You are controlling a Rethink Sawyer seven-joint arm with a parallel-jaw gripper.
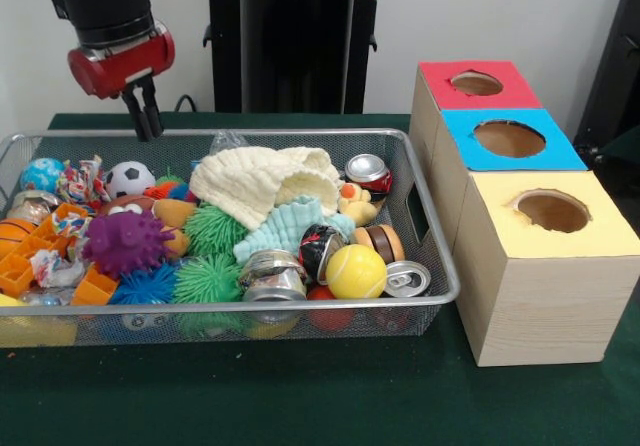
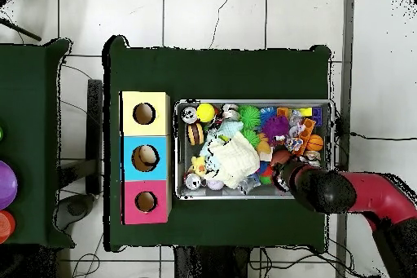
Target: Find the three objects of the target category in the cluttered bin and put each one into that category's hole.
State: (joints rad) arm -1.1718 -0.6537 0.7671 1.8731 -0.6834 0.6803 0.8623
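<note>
Bin [image 1: 425, 228] held balls, cans, spiky toys and a cream cloth [image 1: 262, 178]; gripper [image 1: 146, 116] hovered above, jaws closed, empty.

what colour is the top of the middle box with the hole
Blue; the middle box sits between the red-topped and yellow-topped ones, clearest in the front view.

No text, label, brand or number can be read on anything in either view.
</note>
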